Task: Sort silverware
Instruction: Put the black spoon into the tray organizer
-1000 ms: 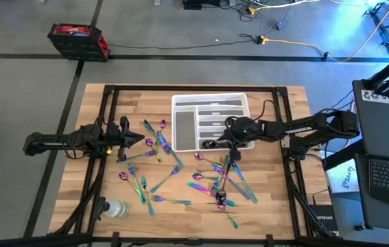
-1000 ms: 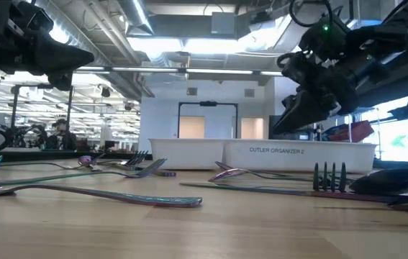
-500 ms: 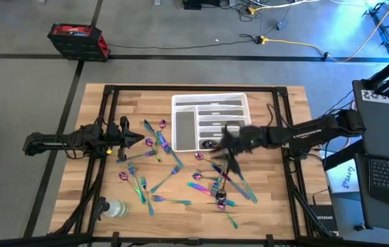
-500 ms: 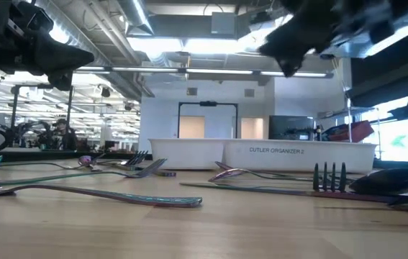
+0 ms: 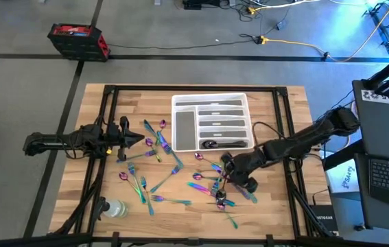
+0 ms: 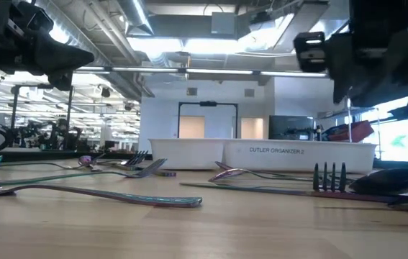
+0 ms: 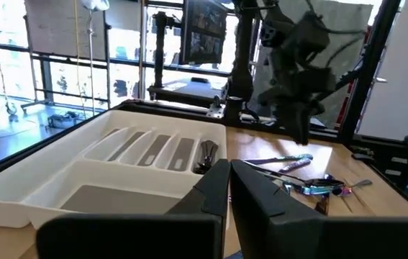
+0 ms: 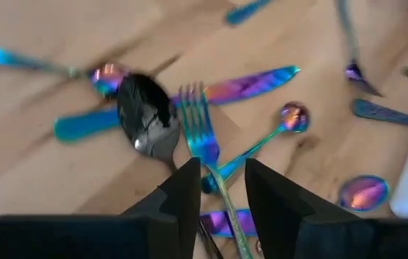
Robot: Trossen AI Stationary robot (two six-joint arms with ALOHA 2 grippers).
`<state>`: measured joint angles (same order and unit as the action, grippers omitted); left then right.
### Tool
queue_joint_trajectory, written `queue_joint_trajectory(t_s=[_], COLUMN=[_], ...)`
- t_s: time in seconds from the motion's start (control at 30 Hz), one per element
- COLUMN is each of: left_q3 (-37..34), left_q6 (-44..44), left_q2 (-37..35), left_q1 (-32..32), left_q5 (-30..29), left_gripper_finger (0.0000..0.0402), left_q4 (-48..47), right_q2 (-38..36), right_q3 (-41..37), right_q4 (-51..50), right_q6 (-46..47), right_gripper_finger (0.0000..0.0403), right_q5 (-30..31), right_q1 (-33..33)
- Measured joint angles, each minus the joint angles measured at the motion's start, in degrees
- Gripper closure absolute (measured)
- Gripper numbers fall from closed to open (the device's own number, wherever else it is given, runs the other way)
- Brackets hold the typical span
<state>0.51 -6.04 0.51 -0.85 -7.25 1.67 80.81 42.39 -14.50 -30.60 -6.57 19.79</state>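
Note:
The iridescent silverware lies flat on the wooden table in two loose groups, one left of centre (image 5: 154, 156) and one right of centre (image 5: 208, 186). My right gripper (image 5: 230, 173) hovers open over the right group. In its wrist view (image 8: 218, 169) a blue-tined fork (image 8: 200, 133) runs between the fingers below them, next to a dark spoon (image 8: 146, 119) and a knife (image 8: 250, 84). The low view shows this gripper (image 6: 376, 65) well above the table. My left gripper (image 5: 141, 139) waits at the left, shut and empty (image 7: 230, 167), pointing at the white tray (image 7: 110, 173).
The white compartmented tray (image 5: 184, 127) sits at the far middle of the table, with a few dark pieces in its nearest compartment (image 5: 215, 144). A clear bottle (image 5: 115, 208) lies at the near left corner. Black frame rails run along both table sides.
My right gripper has swung from over the tray's near compartment toward the table's near edge and is now over the right group of silverware. The silverware on the table has stayed put.

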Motion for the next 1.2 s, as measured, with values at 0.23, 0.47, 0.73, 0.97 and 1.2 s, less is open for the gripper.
queue_joint_trajectory(t_s=[0.23, 0.47, 0.73, 0.97, 1.2], left_q3=[0.0, 0.0, 0.0, 0.0, 0.0], left_q6=[0.0, 0.0, 0.0, 0.0, 0.0], left_q2=[0.0, 0.0, 0.0, 0.0, 0.0], left_q1=[0.0, 0.0, 0.0, 0.0, 0.0], left_q5=[0.0, 0.0, 0.0, 0.0, 0.0], left_gripper_finger=[0.0402, 0.0402, 0.0402, 0.0402, 0.0402], left_q4=[0.0, 0.0, 0.0, 0.0, 0.0], right_q2=[9.1, 11.7, 15.6, 15.9, 15.9], right_q3=[4.8, 5.8, 5.8, 5.8, 5.8], right_q4=[-5.1, -6.8, -5.8, -5.2, -5.1], right_q6=[-10.7, -18.3, -22.3, -22.0, -19.2], right_gripper_finger=[0.0308, 0.0308, 0.0308, 0.0308, 0.0308], right_q5=[-3.6, -5.1, -6.0, -8.9, -13.5], right_q1=[-0.3, -0.4, -1.4, -4.7, -7.2])
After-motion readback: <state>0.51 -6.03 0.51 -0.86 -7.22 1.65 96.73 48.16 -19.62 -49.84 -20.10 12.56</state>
